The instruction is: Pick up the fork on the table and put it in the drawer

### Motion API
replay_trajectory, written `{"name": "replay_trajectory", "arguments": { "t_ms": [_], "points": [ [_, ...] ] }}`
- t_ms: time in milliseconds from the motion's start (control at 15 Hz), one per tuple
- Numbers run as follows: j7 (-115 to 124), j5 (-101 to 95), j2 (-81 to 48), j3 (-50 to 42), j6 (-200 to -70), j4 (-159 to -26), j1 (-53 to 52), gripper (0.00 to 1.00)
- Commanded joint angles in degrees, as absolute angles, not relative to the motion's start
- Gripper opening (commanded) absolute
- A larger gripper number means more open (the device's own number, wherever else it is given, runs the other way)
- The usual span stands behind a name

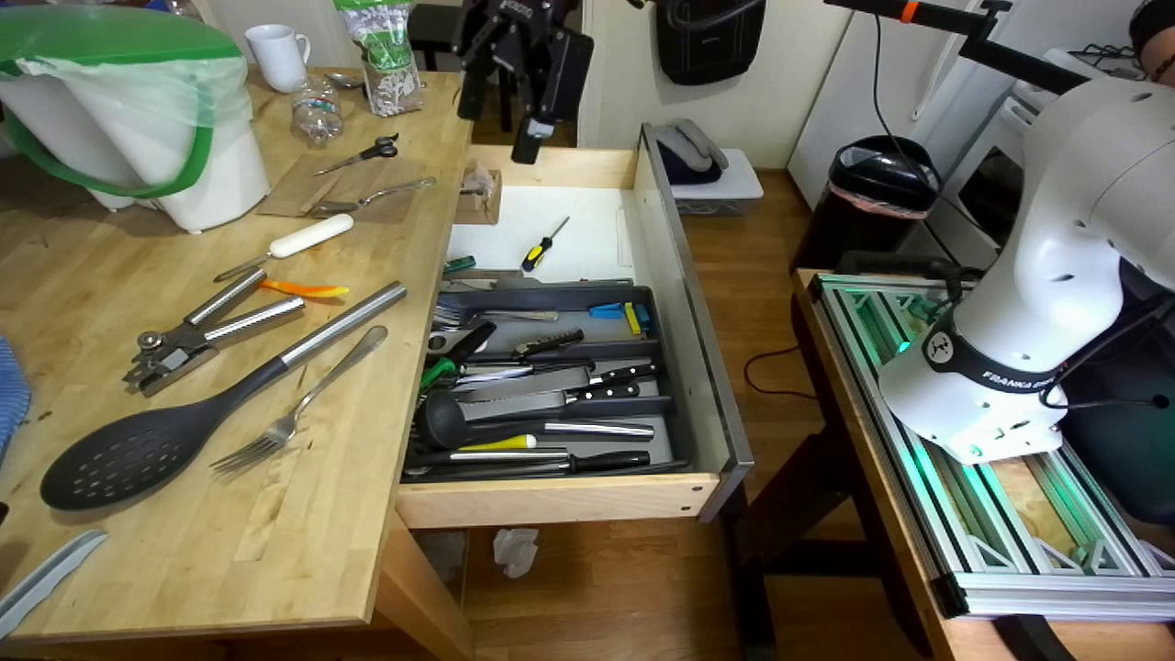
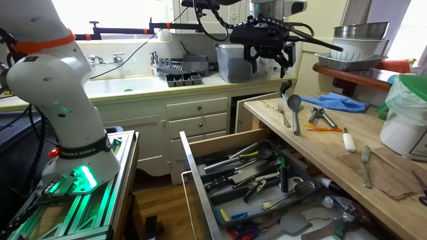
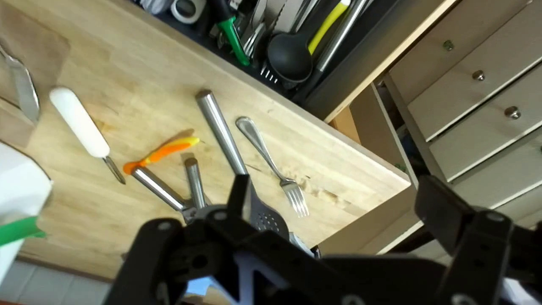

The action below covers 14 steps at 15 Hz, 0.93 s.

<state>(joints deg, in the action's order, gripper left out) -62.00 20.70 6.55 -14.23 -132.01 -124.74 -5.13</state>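
Observation:
The small silvery fork [image 1: 317,390] lies on the light-wood table [image 1: 303,542] beside the big black slotted spoon [image 1: 138,450]. The fork also shows in an exterior view [image 2: 284,116] and in the wrist view [image 3: 293,194]. The drawer [image 1: 560,500] stands pulled out along the table edge, with a dark divider tray of utensils inside; it also shows in an exterior view [image 2: 230,141]. My gripper [image 2: 269,72] is open and empty, high above the table and drawer. In the wrist view, the fork appears beyond the gap between my fingers [image 3: 336,190], apart from them.
On the table are a can opener [image 1: 197,340], an orange-yellow tool [image 1: 307,290], a white-handled tool [image 1: 312,236], a butter knife [image 1: 363,200], scissors [image 1: 363,156] and a green-lidded white bucket [image 1: 220,174]. A blue cloth [image 2: 333,101] lies at one side.

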Motion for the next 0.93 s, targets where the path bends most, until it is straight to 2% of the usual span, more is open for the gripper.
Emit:
{"name": "replay_trajectory", "arguments": {
  "t_ms": [0,600,800,867],
  "points": [
    [-76.77,28.27,-3.32,-11.56,-129.55,-115.19,-3.03,1.00],
    [-100.40,31.92,-17.73,-0.41,-120.78,-102.27,5.00,1.00],
    [-101.37,31.12,-21.49,1.27,-120.35,-100.48,6.03,1.00],
    [-99.44,33.03,-22.25,2.08,-115.60,-99.35,7.05,1.00]
  ]
}}
